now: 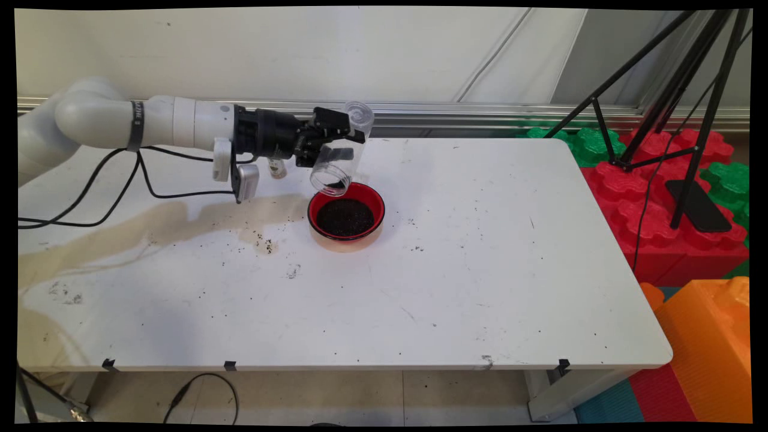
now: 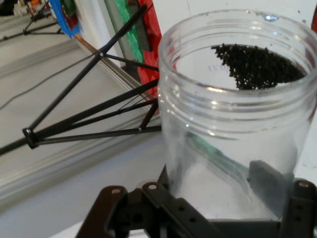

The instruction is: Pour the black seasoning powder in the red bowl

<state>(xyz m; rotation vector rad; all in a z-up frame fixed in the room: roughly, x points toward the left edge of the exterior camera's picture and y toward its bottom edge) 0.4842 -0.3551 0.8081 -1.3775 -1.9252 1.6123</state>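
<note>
— Where is the pincer (image 1: 333, 143), and how do its fingers stand?

— It reaches in level from the left, above the far part of the white tabletop (image 1: 480, 270), and it is clamped on a clear plastic jar (image 1: 336, 162). In the hand view one dark finger pad (image 2: 267, 181) shows through the jar's wall, pressed against it.

— How does the jar sit?

— Tipped over, its threaded mouth pointing down and towards the near side, its closed base up by the wall. The mouth hangs just over the far rim of a red bowl (image 1: 346, 217). I cannot tell whether the two touch.

— Anything in the jar?

— A small patch of fine black grains (image 2: 257, 67) lies at the lip, seen from the hand camera. The rest of the jar looks see-through and bare.

— And the bowl?

— It stands upright on the tabletop, about the middle of its far half, holding a dark bed of the same black grains.

— What lies around it?

— Loose black specks (image 1: 264, 243) are scattered on the tabletop to the bowl's left. A black tripod (image 1: 672, 90) stands off the right end, over red and green foam blocks (image 1: 660, 198), with an orange block (image 1: 711, 336) nearer the camera.
</note>
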